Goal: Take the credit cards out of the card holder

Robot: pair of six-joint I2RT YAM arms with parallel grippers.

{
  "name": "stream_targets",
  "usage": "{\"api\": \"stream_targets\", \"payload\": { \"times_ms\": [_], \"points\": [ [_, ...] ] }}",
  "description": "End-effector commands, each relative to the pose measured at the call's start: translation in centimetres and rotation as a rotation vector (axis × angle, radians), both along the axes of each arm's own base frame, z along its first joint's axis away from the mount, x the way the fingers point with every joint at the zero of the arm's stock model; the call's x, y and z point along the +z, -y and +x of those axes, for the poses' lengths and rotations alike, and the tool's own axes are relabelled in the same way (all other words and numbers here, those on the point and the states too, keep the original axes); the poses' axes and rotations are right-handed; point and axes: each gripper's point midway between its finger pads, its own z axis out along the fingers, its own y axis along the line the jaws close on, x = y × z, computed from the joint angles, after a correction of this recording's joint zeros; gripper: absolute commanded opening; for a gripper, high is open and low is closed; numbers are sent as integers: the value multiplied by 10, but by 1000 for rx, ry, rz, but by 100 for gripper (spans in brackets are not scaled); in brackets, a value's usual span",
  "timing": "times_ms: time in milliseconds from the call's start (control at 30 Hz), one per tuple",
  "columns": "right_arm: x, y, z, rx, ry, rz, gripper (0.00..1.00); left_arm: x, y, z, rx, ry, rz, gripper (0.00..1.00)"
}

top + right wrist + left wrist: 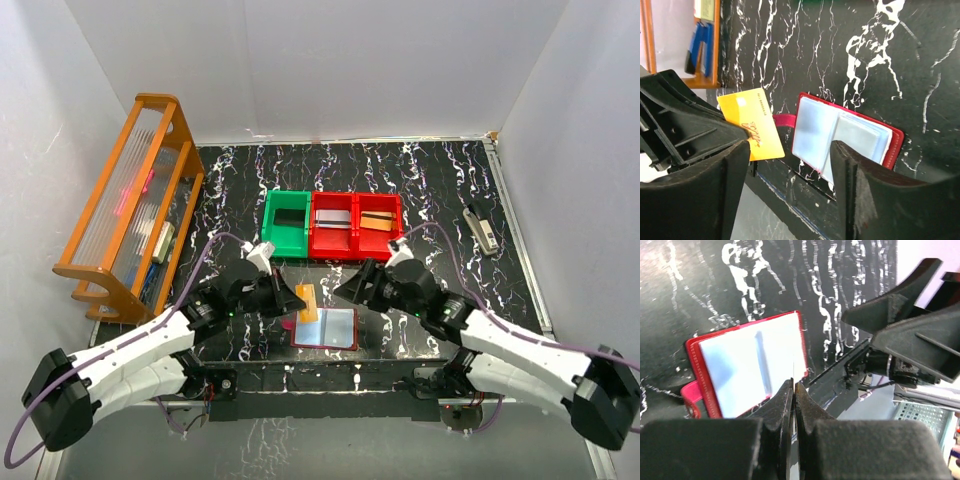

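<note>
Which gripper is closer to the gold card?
Left. The left gripper is shut on the card; the right gripper is open, facing the wallet, apart from the card.

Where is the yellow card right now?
In the top view, the yellow card is pinched in the left hand, front centre, over the back left part of the open card holder.

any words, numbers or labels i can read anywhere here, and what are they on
Nothing can be read for certain.
credit card: a fine line of print near its top edge and a red scrawl below it, both too blurred to read.
wooden rack: reddish glowing marks on its clear panels, not legible.
card holder: no writing shows on its sleeves.
</note>
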Motion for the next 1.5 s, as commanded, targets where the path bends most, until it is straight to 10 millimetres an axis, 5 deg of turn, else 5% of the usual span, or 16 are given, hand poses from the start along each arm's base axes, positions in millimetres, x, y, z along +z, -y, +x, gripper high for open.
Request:
{"api": "stream_targets", "payload": {
  "times_ms": [0, 200, 267, 567, 767, 1000, 1467],
  "points": [
    [21, 22, 14, -104, 119, 67, 67, 49, 20, 1, -100, 159, -158, 0],
    [48, 27, 13, 10, 190, 192, 68, 81, 33, -5, -166, 230, -306, 0],
    [40, 28, 9, 67, 172, 238, 66, 88, 38, -8, -191, 227, -340, 0],
    [105, 9, -6, 326, 344, 404, 60, 103, 50, -12, -205, 172, -451, 0],
    [90, 5, -15, 358, 261, 477, 48, 109, 58, -16, -256, 160, -479, 0],
    [102, 1, -23, 418, 264, 544, 38, 109, 62, -17, -277, 149, -485, 0],
    [96, -1, -36, 485, 223, 571, 27, 112, 61, -17, -275, 157, -502, 0]
  ]
}}
